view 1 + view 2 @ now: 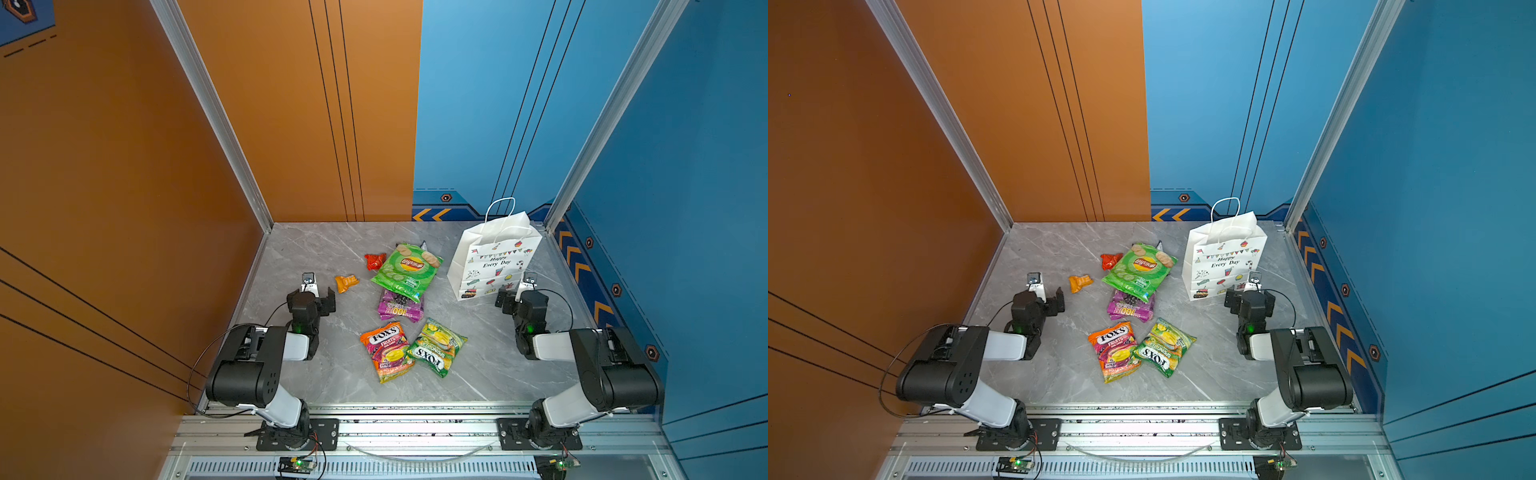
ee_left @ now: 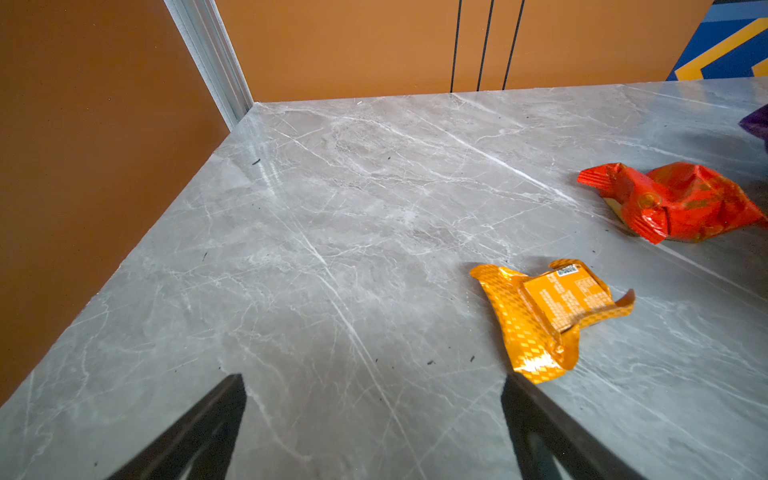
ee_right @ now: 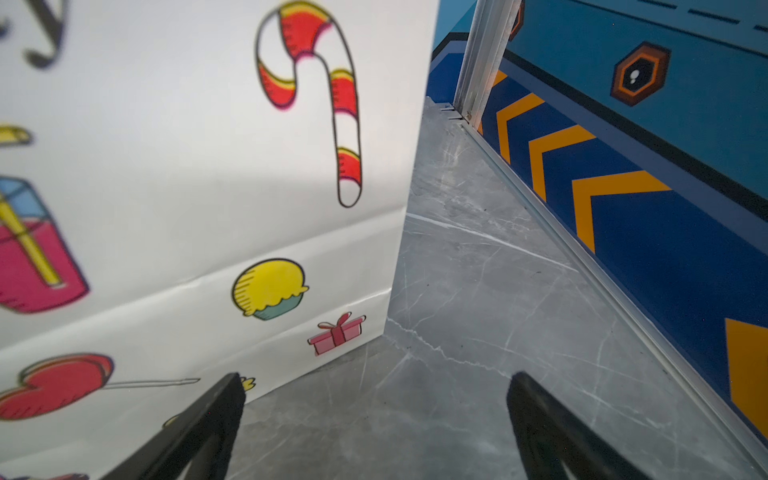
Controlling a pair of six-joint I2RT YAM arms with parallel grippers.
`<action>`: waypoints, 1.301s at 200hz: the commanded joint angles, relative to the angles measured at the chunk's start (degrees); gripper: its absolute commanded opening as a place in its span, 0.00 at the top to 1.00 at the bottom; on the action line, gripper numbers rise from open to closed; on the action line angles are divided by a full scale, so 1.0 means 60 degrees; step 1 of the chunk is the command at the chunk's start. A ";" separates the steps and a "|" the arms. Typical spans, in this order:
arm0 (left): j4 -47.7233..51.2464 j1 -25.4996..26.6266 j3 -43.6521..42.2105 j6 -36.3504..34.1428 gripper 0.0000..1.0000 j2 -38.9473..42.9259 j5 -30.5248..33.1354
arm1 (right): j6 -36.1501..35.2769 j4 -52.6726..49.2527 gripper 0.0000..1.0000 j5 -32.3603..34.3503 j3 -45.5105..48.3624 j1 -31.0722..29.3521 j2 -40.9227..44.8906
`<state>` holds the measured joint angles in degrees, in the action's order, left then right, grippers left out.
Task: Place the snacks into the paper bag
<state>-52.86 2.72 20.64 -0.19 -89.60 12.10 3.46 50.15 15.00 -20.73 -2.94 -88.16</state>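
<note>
Your left gripper (image 2: 372, 380) is wide open and holds nothing. The small orange packet (image 2: 552, 316) lies just beside it, and the small red packet (image 2: 673, 203) is farther off. Your right gripper (image 3: 376, 376) is open and empty too, near the bottom corner of the white paper bag (image 1: 494, 257), which stands at the back right. The green Lay's chip bag (image 1: 407, 268) partly covers the purple packets (image 1: 399, 309). The orange FOX'S bag (image 1: 386, 351) and green FOX'S bag (image 1: 436, 347) lie side by side, nearer the arms.

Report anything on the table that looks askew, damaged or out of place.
The small orange packet and the red packet look crumpled. The green Lay's bag lies partly over a purple packet. The paper bag stands upright.
</note>
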 commanded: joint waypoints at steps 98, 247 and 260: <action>-0.1826 0.0520 -0.0903 -0.0811 0.02 0.0358 -0.0268 | -0.0113 0.0719 0.00 0.0241 0.0657 -0.0262 0.1005; 0.9378 0.1868 0.1036 0.6925 0.02 0.8936 0.1501 | 0.5954 -1.0294 0.00 -0.3190 -0.1961 0.1445 0.8350; 0.8831 0.1686 0.0541 0.6584 0.02 0.9692 0.0516 | 0.5937 -1.0992 0.00 -0.3423 -0.2286 0.1588 0.8600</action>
<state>-6.57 14.24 26.15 32.75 -38.24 20.49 33.58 -1.39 4.29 -31.68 4.29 -39.11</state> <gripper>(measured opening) 0.976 0.999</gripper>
